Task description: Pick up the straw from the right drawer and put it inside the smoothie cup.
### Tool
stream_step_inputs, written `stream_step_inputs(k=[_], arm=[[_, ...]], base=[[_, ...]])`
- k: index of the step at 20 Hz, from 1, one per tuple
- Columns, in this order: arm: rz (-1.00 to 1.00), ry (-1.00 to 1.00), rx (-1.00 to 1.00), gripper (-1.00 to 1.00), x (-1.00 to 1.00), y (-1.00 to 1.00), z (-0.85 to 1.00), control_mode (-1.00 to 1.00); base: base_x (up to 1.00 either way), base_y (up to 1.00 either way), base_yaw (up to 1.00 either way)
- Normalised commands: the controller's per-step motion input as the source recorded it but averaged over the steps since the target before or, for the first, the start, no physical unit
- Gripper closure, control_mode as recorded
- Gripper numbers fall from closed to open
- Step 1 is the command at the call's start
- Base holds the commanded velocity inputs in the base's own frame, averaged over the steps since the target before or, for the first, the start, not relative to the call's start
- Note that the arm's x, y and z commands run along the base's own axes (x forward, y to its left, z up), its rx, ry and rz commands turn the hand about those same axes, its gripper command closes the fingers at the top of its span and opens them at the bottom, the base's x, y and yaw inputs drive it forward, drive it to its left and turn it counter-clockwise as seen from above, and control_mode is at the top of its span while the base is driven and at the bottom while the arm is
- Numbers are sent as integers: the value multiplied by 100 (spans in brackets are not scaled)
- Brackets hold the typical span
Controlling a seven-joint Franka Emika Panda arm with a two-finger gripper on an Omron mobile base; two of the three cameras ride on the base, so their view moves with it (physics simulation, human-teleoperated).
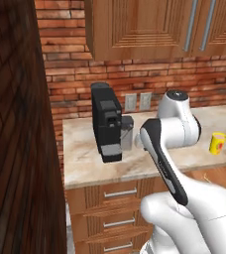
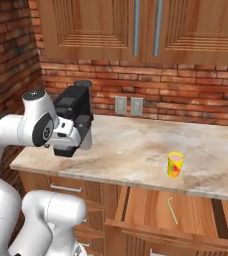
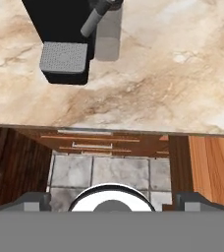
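Black coffee machine [image 2: 75,117]: stands at the left of the tabletop [image 2: 136,145].
Straw [image 2: 172,210]: lies flat in the open right drawer [image 2: 151,207], awaiting pickup.
Smoothie cup [image 2: 175,165]: upright above the drawer, ready to receive.
Tool [image 3: 112,199]: fingertips apart, holding nothing, over the tabletop's edge.

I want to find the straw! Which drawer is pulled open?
The right drawer, the wide one below the yellow smoothie cup. The straw lies on its floor; the narrower drawers are closed.
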Motion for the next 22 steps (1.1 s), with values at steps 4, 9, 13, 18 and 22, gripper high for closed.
stream_step_inputs(k=[4,9,13,18,22], arm=[[0,0,0,-100,0,0,0,100],[0,0,0,-100,0,0,0,100],[0,0,0,-100,0,0,0,100],[0,0,0,-100,0,0,0,100],[0,0,0,-100,0,0,0,100]], base=[[-90,0,0],[-88,-5,0],[-17,-55,-1],[0,-80,-4],[0,-77,-4]])
